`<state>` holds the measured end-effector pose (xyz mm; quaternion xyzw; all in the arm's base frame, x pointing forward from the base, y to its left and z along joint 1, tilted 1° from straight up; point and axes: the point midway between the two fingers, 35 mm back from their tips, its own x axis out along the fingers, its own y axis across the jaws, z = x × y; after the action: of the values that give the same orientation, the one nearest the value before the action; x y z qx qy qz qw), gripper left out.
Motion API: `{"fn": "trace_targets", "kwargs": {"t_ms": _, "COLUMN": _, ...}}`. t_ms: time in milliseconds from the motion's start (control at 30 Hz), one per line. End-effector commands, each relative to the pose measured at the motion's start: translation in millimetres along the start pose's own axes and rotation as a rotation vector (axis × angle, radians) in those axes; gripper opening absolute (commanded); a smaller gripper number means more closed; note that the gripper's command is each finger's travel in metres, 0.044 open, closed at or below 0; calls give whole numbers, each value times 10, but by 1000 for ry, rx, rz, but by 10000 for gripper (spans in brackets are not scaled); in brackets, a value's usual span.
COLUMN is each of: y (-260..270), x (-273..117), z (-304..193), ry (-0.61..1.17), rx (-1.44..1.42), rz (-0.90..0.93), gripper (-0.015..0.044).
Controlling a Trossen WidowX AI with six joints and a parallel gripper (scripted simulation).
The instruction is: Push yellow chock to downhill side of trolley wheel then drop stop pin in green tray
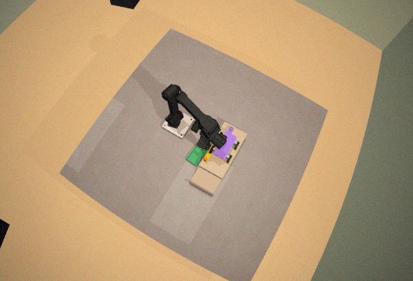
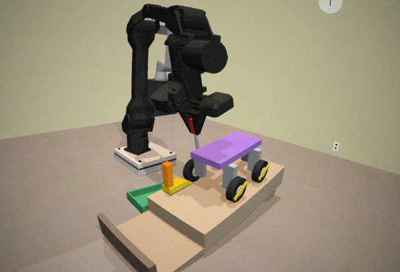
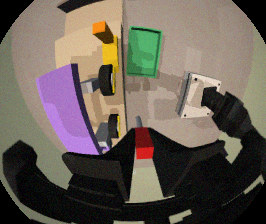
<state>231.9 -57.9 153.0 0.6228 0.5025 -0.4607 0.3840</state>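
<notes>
My gripper (image 2: 194, 131) (image 3: 144, 145) is shut on the red-headed stop pin (image 2: 191, 126) (image 3: 144, 144). The pin's grey shaft points down, in the air beside the trolley. The trolley's purple deck (image 1: 225, 146) (image 2: 230, 148) (image 3: 64, 110) stands on its wheels on the wooden ramp (image 1: 214, 167) (image 2: 197, 220) (image 3: 66, 50). The yellow chock (image 2: 178, 184) (image 3: 110, 52), with its orange handle (image 1: 206, 159) (image 2: 168, 175) (image 3: 102, 31), lies against the downhill side of the wheel on the tray side. The green tray (image 1: 197, 155) (image 2: 141, 200) (image 3: 144, 52) is beside the ramp. In the wrist view the gripper is uphill of the tray.
The arm's white base plate (image 1: 179, 131) (image 2: 157, 159) (image 3: 194, 102) stands on the robot's side, near the tray. A brown end board (image 2: 125, 243) closes the lower end of the ramp. The trolley's deck is right next to the gripper.
</notes>
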Motion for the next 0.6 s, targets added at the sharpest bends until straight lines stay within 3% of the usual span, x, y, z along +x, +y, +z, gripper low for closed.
{"fn": "trace_targets", "kwargs": {"t_ms": 0, "y": -9, "x": -19, "z": 157, "ry": -4, "rx": -1, "rz": -3, "gripper": 0}}
{"fn": "trace_targets", "kwargs": {"t_ms": 567, "y": -36, "x": -98, "z": 814, "ry": -10, "rx": -1, "rz": -4, "gripper": 0}}
